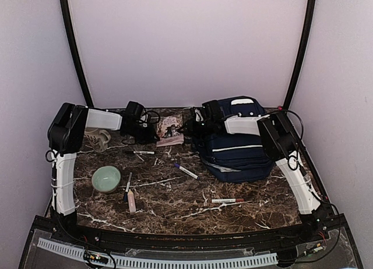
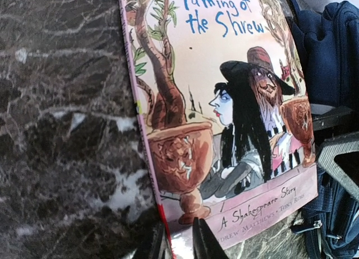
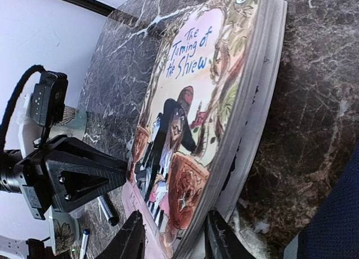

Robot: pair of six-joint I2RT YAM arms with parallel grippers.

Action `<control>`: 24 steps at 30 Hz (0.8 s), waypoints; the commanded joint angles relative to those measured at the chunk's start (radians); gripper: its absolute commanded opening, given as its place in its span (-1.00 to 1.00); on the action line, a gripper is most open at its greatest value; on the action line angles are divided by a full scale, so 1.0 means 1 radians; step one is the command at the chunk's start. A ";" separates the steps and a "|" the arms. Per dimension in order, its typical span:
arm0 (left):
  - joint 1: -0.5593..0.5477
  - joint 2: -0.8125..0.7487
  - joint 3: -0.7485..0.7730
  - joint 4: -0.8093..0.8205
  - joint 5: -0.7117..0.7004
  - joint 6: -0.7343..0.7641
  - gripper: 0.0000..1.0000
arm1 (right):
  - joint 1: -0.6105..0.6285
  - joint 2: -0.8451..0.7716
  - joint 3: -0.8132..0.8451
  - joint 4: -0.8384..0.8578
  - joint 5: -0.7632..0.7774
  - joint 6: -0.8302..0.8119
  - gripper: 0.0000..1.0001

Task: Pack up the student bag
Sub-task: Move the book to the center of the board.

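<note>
- The marble table (image 1: 175, 213) is busy. There's a pale green bowl (image 1: 106, 179) near the left arm, a patterned mug (image 1: 97, 139) behind it, and markers (image 1: 187, 172) scattered across the middle.
- The picture book (image 1: 170, 130), "The Taming of the Shrew", lies flat at rear centre. It sits between my two grippers and just left of the bag, right where I'm working.
- The student bag (image 1: 236, 147) lies on the right rear of the table with its striped front up. Its long axis runs near to far, and the white-patched top points at the back wall.
- My right arm reaches across the bag's upper part and covers some of it.
- On the left gripper (image 2: 180, 242), the fingers sit close on either side of the book's corner. I cannot tell whether they're pinching it.
- On the right gripper (image 3: 174, 239), the jaws stand apart astride the book's page edge, with a gap on the cover side. Nothing is gripped.
- The bag is just right of the right gripper. From the left gripper it lies beyond the book.
</note>
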State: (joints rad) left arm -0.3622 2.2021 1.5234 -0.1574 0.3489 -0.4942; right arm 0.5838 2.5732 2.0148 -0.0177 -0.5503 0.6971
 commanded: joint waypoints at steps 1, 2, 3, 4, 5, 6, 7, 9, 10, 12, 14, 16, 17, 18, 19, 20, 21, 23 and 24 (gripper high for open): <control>-0.027 -0.085 -0.106 0.015 -0.015 -0.020 -0.62 | 0.004 -0.024 -0.059 -0.049 -0.086 0.052 -0.29; -0.031 -0.096 -0.125 0.021 -0.022 -0.021 -0.63 | 0.006 -0.027 -0.062 -0.045 -0.090 0.053 -0.30; -0.033 -0.104 -0.139 0.024 -0.028 -0.021 -0.63 | 0.007 -0.029 -0.062 -0.045 -0.092 0.053 -0.31; -0.033 -0.112 -0.155 0.027 -0.035 -0.020 -0.64 | 0.008 -0.031 -0.062 -0.042 -0.097 0.055 -0.32; -0.034 -0.122 -0.167 0.025 -0.047 -0.021 -0.64 | 0.009 -0.030 -0.064 -0.036 -0.102 0.061 -0.35; -0.035 -0.127 -0.176 0.014 -0.064 -0.024 -0.65 | 0.010 -0.033 -0.068 -0.027 -0.109 0.067 -0.38; -0.035 -0.131 -0.182 0.005 -0.076 -0.026 -0.66 | 0.014 -0.033 -0.073 -0.016 -0.119 0.075 -0.40; -0.036 -0.138 -0.200 0.005 -0.084 -0.027 -0.66 | 0.023 -0.036 -0.078 0.006 -0.146 0.093 -0.42; -0.036 -0.141 -0.209 0.009 -0.083 -0.028 -0.67 | 0.028 -0.035 -0.082 0.019 -0.162 0.107 -0.43; -0.035 -0.145 -0.225 0.019 -0.079 -0.033 -0.67 | 0.039 -0.035 -0.088 0.058 -0.195 0.128 -0.44; -0.037 -0.149 -0.234 0.024 -0.076 -0.035 -0.67 | 0.051 -0.037 -0.085 0.078 -0.219 0.140 -0.44; -0.037 -0.153 -0.240 0.030 -0.074 -0.037 -0.67 | 0.063 -0.039 -0.077 0.080 -0.227 0.143 -0.37; -0.038 -0.154 -0.242 0.032 -0.074 -0.036 -0.68 | 0.068 -0.042 -0.074 0.077 -0.226 0.143 -0.33; -0.037 -0.156 -0.243 0.033 -0.074 -0.036 -0.68 | 0.071 -0.043 -0.072 0.076 -0.226 0.145 -0.31; -0.037 -0.156 -0.244 0.034 -0.074 -0.036 -0.68 | 0.074 -0.047 -0.071 0.076 -0.224 0.146 -0.28; -0.038 -0.156 -0.247 0.036 -0.074 -0.036 -0.68 | 0.076 -0.050 -0.073 0.076 -0.220 0.148 -0.24; -0.038 -0.158 -0.249 0.038 -0.073 -0.035 -0.68 | 0.077 -0.054 -0.076 0.073 -0.213 0.149 -0.21; -0.039 -0.158 -0.252 0.043 -0.070 -0.037 -0.69 | 0.076 -0.065 -0.080 0.058 -0.194 0.145 -0.15; -0.039 -0.157 -0.253 0.045 -0.070 -0.038 -0.69 | 0.076 -0.072 -0.082 0.049 -0.179 0.136 -0.13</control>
State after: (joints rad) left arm -0.3920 2.0663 1.3037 -0.0765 0.2893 -0.5274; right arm 0.6300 2.5488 1.9480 0.0486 -0.7212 0.8295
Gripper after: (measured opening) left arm 0.158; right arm 0.422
